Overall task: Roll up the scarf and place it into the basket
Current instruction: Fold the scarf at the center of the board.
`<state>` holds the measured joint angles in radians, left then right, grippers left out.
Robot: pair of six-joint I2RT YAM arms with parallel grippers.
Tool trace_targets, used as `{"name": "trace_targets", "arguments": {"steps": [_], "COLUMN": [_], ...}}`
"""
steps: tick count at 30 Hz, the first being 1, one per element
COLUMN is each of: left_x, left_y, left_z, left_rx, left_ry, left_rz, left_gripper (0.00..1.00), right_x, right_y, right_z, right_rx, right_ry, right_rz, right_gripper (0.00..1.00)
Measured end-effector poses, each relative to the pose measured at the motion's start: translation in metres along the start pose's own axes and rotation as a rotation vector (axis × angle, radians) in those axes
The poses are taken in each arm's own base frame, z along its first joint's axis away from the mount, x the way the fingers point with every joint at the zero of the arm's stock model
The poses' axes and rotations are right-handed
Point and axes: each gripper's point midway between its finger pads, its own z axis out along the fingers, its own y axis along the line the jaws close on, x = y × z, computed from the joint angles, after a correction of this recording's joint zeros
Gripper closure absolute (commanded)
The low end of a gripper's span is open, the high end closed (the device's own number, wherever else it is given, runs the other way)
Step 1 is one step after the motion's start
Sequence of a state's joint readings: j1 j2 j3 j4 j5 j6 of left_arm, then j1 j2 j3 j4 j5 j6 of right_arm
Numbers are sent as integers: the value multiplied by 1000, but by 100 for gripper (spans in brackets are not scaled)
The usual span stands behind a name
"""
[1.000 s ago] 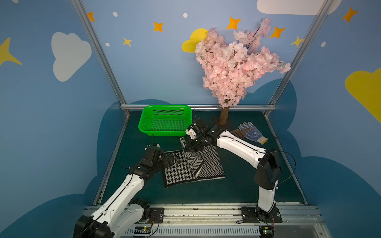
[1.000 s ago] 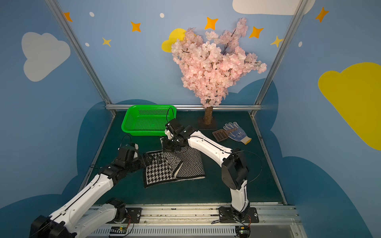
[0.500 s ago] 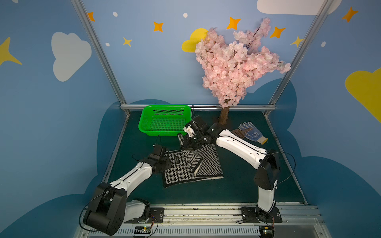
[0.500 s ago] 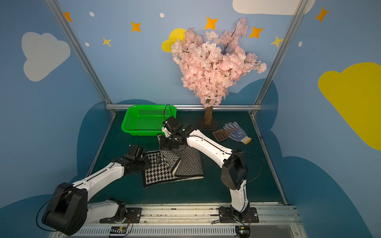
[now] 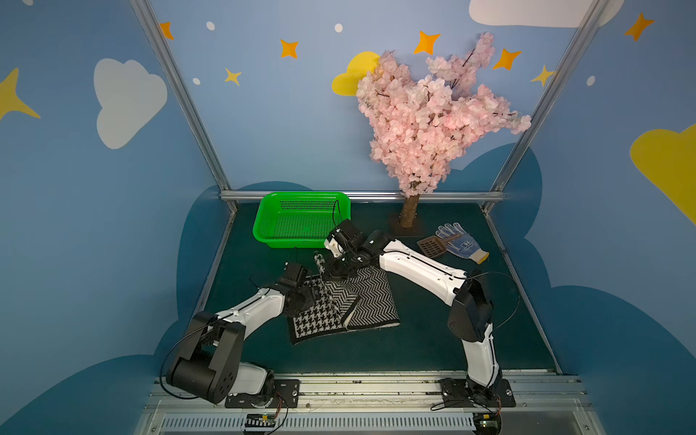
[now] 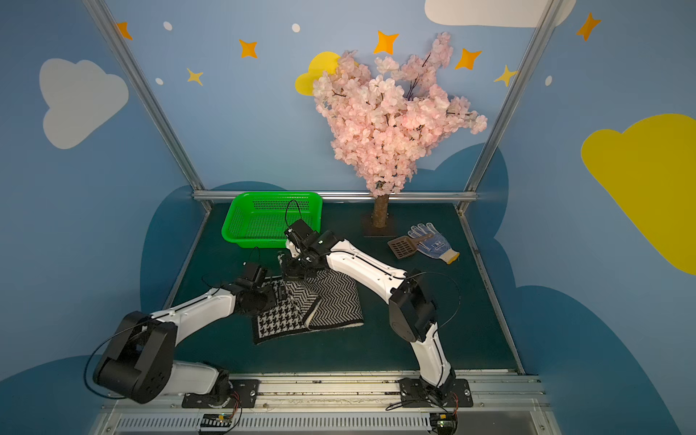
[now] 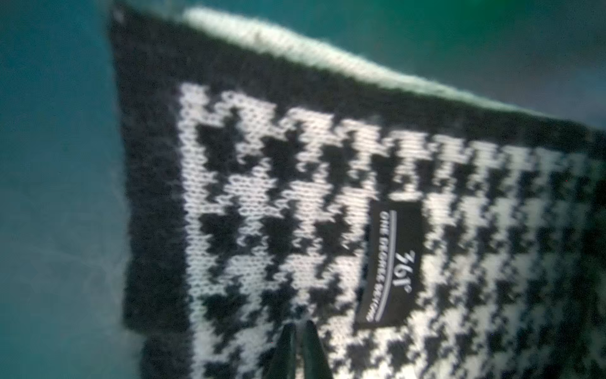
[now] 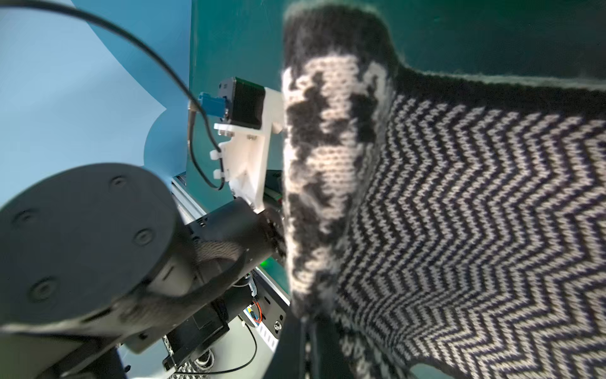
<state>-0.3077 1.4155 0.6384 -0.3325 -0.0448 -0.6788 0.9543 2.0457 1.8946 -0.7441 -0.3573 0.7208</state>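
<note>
Scarf: the scarf [image 5: 361,301] lies folded on the mat [image 5: 433,339] between my two arms. Houndstooth faces up on the left, zigzag on the right, and its far corner is curled up into a small roll, near the empty basket [image 5: 303,195] but not in it.
Risk, left side: my left gripper [image 5: 314,292] sits at the houndstooth edge. If it pins only the top layer, I judge the layers could slide apart as the roll turns.
Risk, middle: the roll looks small and loose. Uneven tension between my two arms could let it skew or unwind.
Risk, right side: my right gripper [image 5: 332,272] has only that raised end. A pull here may drag the whole scarf across the mat rather than roll it.
Left gripper: closed, with the tips together on the houndstooth beside the sewn label [image 7: 388,265]. I cannot tell whether any cloth is nipped between them.
Right gripper: clamped on the scarf's curled end, holding it off the mat.
</note>
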Motion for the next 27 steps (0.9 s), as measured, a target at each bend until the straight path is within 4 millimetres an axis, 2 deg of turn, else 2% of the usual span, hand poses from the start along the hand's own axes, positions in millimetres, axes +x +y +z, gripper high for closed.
{"name": "trace_targets", "arguments": {"steps": [7, 16, 24, 27], "left_x": [-7, -9, -10, -8], "left_y": [-6, -8, -10, -10], "left_z": [4, 5, 5, 3], "left_rx": [20, 30, 51, 60], "left_ry": [-20, -25, -36, -43], "left_rz": [-3, -3, -7, -11], "left_gripper": [97, 97, 97, 92], "right_x": [-1, -6, -9, -6], "right_y": [5, 30, 27, 21], "right_z": [-1, -4, 19, 29], "right_rx": [-11, -63, -77, -73], "right_ry": [-8, -36, -17, -8], "right_rz": [-1, -17, 14, 29], "right_gripper": [100, 100, 100, 100]}}
